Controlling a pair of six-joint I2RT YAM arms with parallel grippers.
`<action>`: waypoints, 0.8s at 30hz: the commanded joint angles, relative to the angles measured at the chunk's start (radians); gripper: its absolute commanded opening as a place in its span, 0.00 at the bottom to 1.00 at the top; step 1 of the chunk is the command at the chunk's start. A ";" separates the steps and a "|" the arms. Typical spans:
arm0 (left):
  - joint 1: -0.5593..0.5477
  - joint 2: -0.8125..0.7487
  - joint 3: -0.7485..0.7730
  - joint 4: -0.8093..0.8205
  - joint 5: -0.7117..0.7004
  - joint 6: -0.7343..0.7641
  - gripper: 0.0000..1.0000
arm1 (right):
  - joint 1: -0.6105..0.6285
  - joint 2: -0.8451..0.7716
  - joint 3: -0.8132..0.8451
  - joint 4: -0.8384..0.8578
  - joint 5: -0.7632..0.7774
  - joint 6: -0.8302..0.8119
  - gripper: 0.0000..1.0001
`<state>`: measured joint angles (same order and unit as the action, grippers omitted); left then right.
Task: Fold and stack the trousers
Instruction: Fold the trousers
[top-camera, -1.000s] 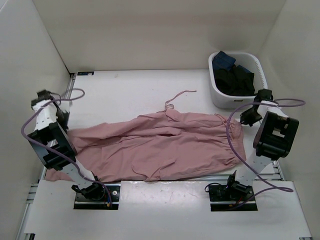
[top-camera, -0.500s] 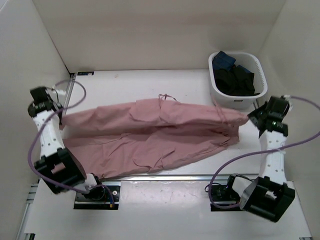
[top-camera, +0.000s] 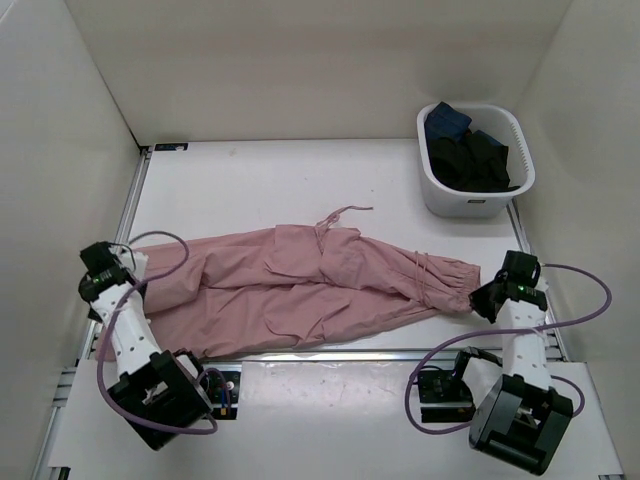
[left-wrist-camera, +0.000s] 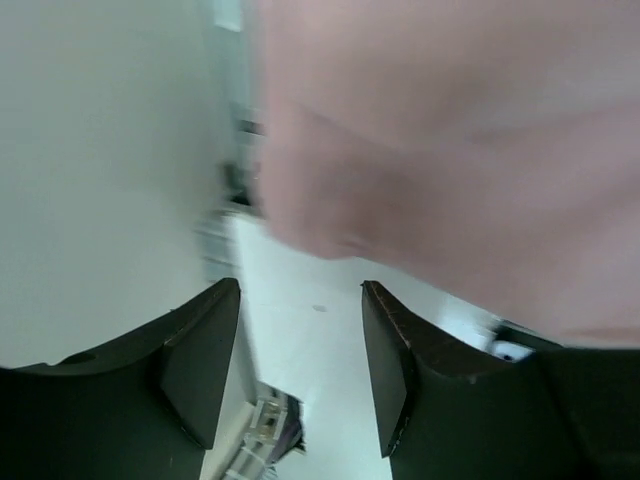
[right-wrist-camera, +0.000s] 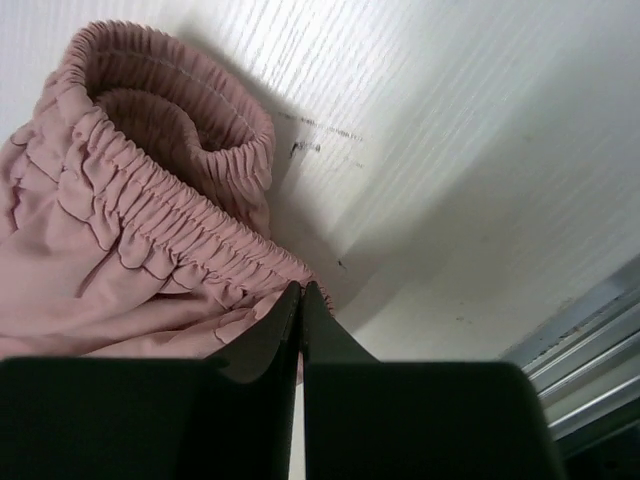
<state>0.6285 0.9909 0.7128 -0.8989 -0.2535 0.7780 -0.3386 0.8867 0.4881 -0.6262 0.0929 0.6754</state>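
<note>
Trousers (top-camera: 300, 290) spread flat, right tool (right-wrist-camera: 302, 290) pinching waistband (right-wrist-camera: 160, 215), left tool (left-wrist-camera: 300, 295) parted

You are looking at plain dusty-pink trousers (top-camera: 300, 285) on a white table (top-camera: 250, 190), while the white basket (top-camera: 465, 202) is holding black and dark-blue clothes (top-camera: 475, 160).

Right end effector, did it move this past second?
Yes. The right end effector, pinching the trousers, came toward the near table edge, away from the white basket.
</note>
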 joint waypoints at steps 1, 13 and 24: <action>0.033 0.026 0.154 0.014 -0.020 -0.002 0.64 | 0.003 0.029 0.085 -0.010 0.103 -0.039 0.00; 0.165 0.443 0.257 -0.054 0.371 -0.203 0.57 | 0.003 0.118 0.150 0.008 0.048 -0.069 0.00; 0.165 0.598 0.318 0.057 0.372 -0.275 0.68 | 0.003 0.127 0.172 0.008 0.039 -0.089 0.00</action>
<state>0.7898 1.6066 0.9722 -0.8845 0.0887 0.5285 -0.3382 1.0107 0.6121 -0.6292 0.1284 0.6094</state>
